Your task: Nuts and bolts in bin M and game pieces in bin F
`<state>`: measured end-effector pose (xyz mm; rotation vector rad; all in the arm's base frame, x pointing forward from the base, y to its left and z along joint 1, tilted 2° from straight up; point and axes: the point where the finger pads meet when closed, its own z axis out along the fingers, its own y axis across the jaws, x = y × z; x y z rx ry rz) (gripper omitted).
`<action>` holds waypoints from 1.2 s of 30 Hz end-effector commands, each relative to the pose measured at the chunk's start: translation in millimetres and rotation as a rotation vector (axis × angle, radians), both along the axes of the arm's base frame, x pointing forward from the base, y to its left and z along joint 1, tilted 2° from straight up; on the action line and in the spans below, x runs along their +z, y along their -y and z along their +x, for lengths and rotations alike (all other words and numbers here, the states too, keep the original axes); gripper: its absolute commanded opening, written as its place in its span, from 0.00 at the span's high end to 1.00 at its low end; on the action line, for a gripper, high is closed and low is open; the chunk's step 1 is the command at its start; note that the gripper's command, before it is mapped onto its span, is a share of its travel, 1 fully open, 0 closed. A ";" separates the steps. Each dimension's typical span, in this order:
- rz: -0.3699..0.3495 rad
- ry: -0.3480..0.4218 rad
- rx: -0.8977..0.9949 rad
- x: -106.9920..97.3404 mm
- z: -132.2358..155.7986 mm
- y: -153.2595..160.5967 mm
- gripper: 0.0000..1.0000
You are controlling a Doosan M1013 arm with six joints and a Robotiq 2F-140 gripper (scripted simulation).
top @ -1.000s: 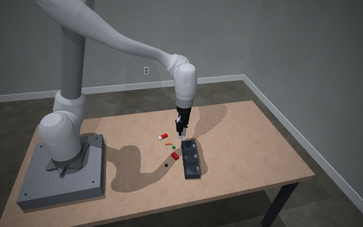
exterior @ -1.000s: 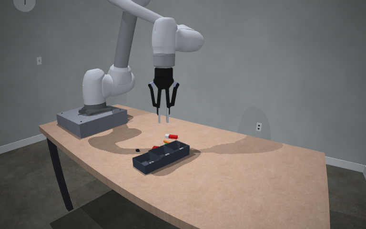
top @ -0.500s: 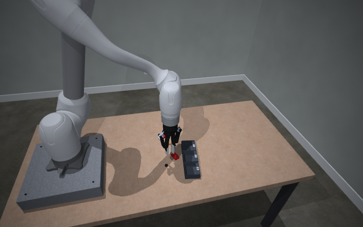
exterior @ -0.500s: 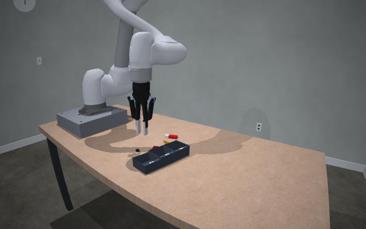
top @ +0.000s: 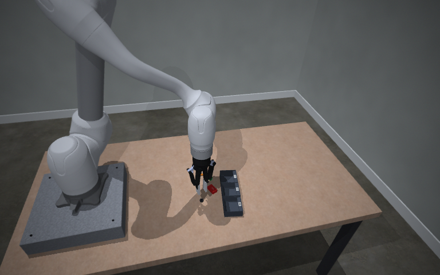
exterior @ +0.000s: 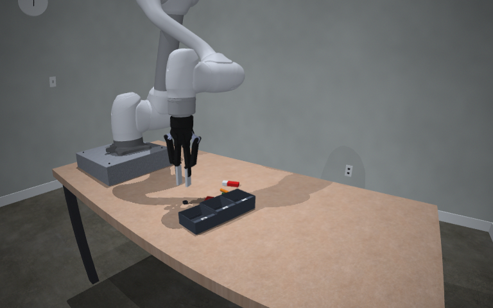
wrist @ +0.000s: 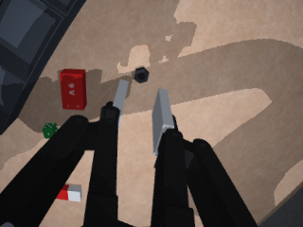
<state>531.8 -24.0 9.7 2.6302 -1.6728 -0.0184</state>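
Jaws of the gripper (top: 201, 192) stand slightly apart, with nothing between them. From the top, you see them above the small black nut (top: 201, 200); they don't hide the red block (top: 212, 189) beside the dark bin row (top: 231, 193).

From the exterior, the bin row (exterior: 217, 213) hides most of the red block, and its labels are unreadable.

At the wrist, the hexagonal nut (wrist: 140, 75) lies on the matte table (wrist: 240, 19), just beyond the fingertips.

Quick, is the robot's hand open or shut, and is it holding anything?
Hand: slightly open, holding nothing, above the small black nut.
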 end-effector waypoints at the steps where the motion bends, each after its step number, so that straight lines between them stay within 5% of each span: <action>1: 0.000 0.000 0.000 0.1 0.1 -0.1 0.81; 19: 0.000 0.000 0.000 0.1 0.3 -0.4 0.81; 36: 0.000 0.000 0.000 -56.3 -0.8 0.4 0.81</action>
